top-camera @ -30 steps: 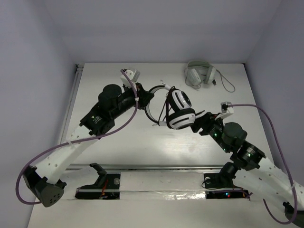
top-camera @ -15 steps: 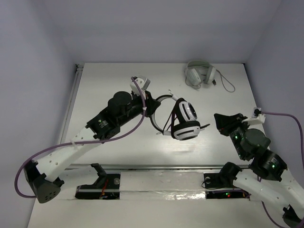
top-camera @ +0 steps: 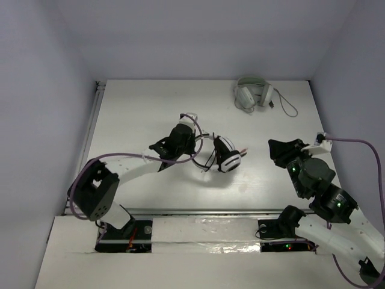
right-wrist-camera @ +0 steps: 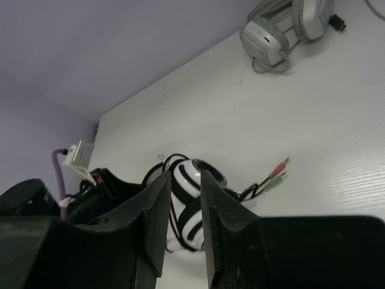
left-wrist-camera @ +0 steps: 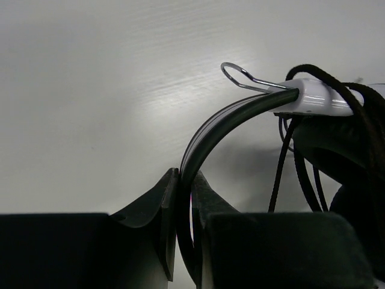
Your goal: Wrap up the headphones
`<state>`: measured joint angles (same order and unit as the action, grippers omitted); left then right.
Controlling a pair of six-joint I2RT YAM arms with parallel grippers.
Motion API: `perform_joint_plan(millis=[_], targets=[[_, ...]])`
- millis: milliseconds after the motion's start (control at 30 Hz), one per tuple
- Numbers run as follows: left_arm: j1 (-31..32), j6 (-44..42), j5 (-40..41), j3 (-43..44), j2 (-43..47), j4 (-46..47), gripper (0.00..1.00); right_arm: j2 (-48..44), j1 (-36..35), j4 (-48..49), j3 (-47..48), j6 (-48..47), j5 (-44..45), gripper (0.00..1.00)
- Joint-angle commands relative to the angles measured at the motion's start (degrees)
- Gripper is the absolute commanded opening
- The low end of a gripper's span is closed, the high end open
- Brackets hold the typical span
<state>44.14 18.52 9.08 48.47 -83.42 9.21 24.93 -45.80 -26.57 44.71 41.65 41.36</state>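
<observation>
The headphones (top-camera: pixel 227 155) have a thin black headband and white-and-black striped ear cups, with the black cable wound around them. They sit mid-table. My left gripper (top-camera: pixel 197 143) is shut on the headband (left-wrist-camera: pixel 231 115), which runs between its fingertips in the left wrist view (left-wrist-camera: pixel 185 178). The pink and green plugs (right-wrist-camera: pixel 278 171) stick out to the right of the cups (right-wrist-camera: pixel 191 180). My right gripper (top-camera: pixel 277 148) is open and empty, apart from the headphones on their right; in its own view (right-wrist-camera: pixel 184 174) the cups show through the gap.
A pale grey headset (top-camera: pixel 254 94) with a grey cable lies at the back right of the table, also in the right wrist view (right-wrist-camera: pixel 281 29). Purple walls close the table on three sides. A metal rail (top-camera: pixel 180 212) runs along the near edge.
My right gripper let go of the ear cups and pulled back to the right. My left gripper carried the headphones down towards the table.
</observation>
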Motion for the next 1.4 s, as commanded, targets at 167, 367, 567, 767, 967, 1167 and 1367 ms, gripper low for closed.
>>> perform_joint_plan(millis=[167,367,567,767,967,1167,1367], targets=[[-5.6,-0.2,8.1,9.7,-13.2,13.9,0.00,3.0,0.2,6.7,-1.2,-2.8,-1.9,0.37],[-6.7,-1.1,13.5,15.3,-18.5,11.6,0.21,4.3,0.2,6.5,-0.5,-3.9,-3.3,0.50],[-6.7,0.5,15.4,13.9,-12.2,10.1,0.62,3.4,0.2,4.4,3.4,-5.5,-3.5,0.89],[-7.2,3.7,14.3,10.6,4.2,5.7,0.90,1.1,0.2,1.7,9.3,-8.6,-3.0,1.00],[-6.7,4.9,11.4,11.5,21.8,-3.9,0.99,-1.8,0.2,-1.6,15.8,-10.9,-3.7,1.00],[-6.7,2.5,12.0,16.0,32.7,-14.2,0.99,-6.5,0.2,-2.6,19.2,-12.5,-4.5,1.00],[-6.7,1.0,11.3,13.9,38.5,-16.6,0.99,-6.8,0.2,-3.0,16.6,-11.9,-3.7,1.00]])
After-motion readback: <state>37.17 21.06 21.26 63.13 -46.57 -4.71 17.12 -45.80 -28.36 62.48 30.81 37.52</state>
